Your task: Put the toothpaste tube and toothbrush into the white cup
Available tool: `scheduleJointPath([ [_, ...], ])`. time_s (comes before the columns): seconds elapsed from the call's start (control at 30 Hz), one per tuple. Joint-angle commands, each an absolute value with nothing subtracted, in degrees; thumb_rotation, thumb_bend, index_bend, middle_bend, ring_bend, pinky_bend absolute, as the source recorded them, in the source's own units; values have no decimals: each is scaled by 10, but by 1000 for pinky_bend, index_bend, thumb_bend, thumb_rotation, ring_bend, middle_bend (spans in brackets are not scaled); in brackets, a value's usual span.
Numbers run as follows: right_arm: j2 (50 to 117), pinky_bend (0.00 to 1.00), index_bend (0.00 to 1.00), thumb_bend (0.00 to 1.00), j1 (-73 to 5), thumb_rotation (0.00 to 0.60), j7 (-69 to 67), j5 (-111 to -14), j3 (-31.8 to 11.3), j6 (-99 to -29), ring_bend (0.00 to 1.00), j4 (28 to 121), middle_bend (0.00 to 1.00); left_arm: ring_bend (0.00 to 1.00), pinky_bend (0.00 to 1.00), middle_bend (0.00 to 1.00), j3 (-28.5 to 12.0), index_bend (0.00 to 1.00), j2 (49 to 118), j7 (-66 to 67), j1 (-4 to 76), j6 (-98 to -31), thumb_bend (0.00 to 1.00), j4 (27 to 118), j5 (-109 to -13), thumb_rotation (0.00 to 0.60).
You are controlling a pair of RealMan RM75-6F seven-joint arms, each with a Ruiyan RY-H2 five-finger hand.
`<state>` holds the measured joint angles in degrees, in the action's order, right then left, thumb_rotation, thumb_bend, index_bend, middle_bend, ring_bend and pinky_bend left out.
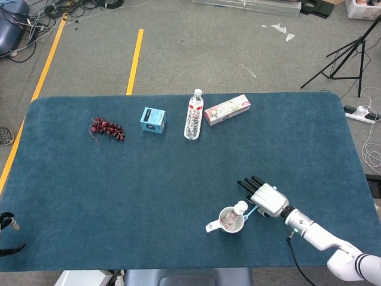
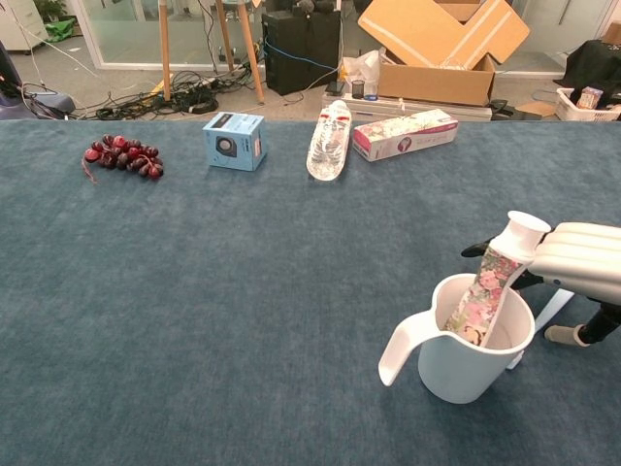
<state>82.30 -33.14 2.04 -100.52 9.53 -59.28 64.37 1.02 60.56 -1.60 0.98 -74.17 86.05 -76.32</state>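
The white cup (image 1: 228,219) (image 2: 473,355) stands near the table's front right. The floral toothpaste tube (image 1: 237,212) (image 2: 490,286) leans inside it, white cap up. A pale blue toothbrush (image 1: 252,210) (image 2: 545,316) slants outside the cup, from the table by its base up under my right hand (image 1: 265,196) (image 2: 582,254). That hand lies just right of the cup with its fingers stretched flat above the brush and its thumb below, so it seems to pinch the brush's raised end. My left hand (image 1: 7,224) shows only as dark parts at the lower left edge, off the table.
Along the far side lie red grapes (image 1: 107,128) (image 2: 122,155), a small blue box (image 1: 153,120) (image 2: 234,140), a water bottle (image 1: 193,114) (image 2: 329,139) and a floral carton (image 1: 227,109) (image 2: 405,133). The table's front edge runs close below the cup.
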Motion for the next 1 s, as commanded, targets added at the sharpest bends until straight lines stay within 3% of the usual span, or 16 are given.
scheduleJointPath([
  [0.03,824,111,521,210,-330,600,21,-1004,95,-595,0,643,0,206,293,268,10,490,606,-16,10,-742,0,861,-763,600],
  [1.0,822,111,591,213,-321,600,12,-997,92,-605,0,636,0,206,293,268,10,490,606,-13,10,-740,0,861,-761,600],
])
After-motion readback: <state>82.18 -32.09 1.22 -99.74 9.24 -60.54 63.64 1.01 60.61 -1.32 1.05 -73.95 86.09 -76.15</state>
